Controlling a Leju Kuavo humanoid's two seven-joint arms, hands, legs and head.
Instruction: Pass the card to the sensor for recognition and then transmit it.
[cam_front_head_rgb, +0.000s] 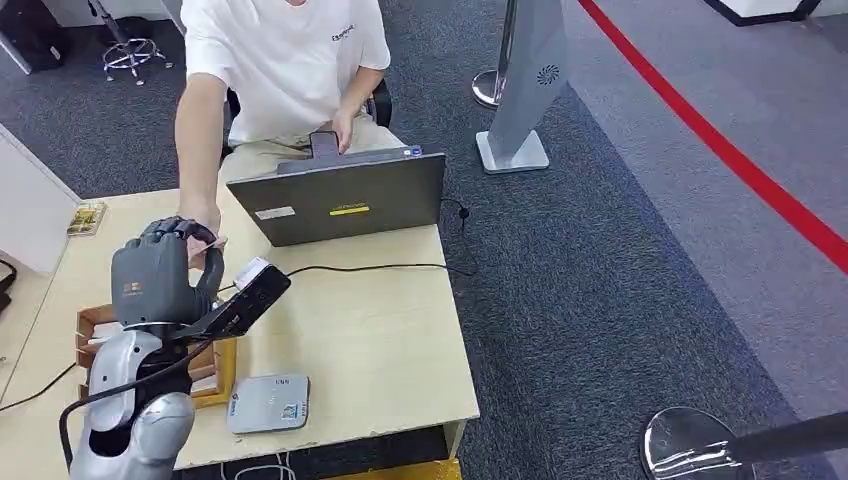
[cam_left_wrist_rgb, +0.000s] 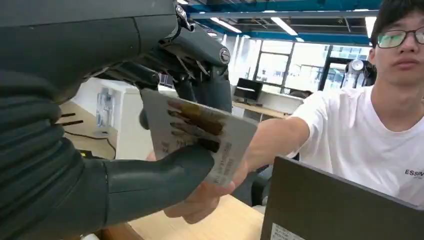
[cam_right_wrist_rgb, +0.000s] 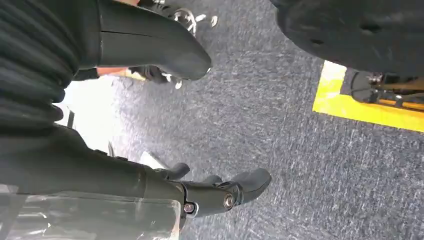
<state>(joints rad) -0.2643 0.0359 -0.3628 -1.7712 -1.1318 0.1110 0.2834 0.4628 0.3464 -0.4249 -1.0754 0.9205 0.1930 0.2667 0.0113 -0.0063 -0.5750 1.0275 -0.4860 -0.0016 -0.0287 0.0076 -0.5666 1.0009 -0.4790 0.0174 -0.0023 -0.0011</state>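
In the left wrist view my left hand (cam_left_wrist_rgb: 150, 175) pinches a pale printed card (cam_left_wrist_rgb: 200, 135) between its thumb and its dark fingers (cam_left_wrist_rgb: 200, 85). A person's hand (cam_left_wrist_rgb: 210, 197) reaches from across the table and grips the card's far edge. From the head view my left hand (cam_front_head_rgb: 155, 275) is raised over the table's left side, touching the person's hand (cam_front_head_rgb: 208, 238), and the card is partly hidden behind my hand. A flat grey-white reader box (cam_front_head_rgb: 268, 403) lies near the table's front edge. My right hand (cam_right_wrist_rgb: 215, 192) hangs over the carpet, fingers apart, holding nothing.
A seated person in a white shirt (cam_front_head_rgb: 285, 60) faces me behind an open grey laptop (cam_front_head_rgb: 340, 195). A wooden card box (cam_front_head_rgb: 215, 375) stands by my left arm. A black cable (cam_front_head_rgb: 370, 267) crosses the wooden table (cam_front_head_rgb: 380, 340). A stanchion base (cam_front_head_rgb: 690, 445) stands on the carpet at right.
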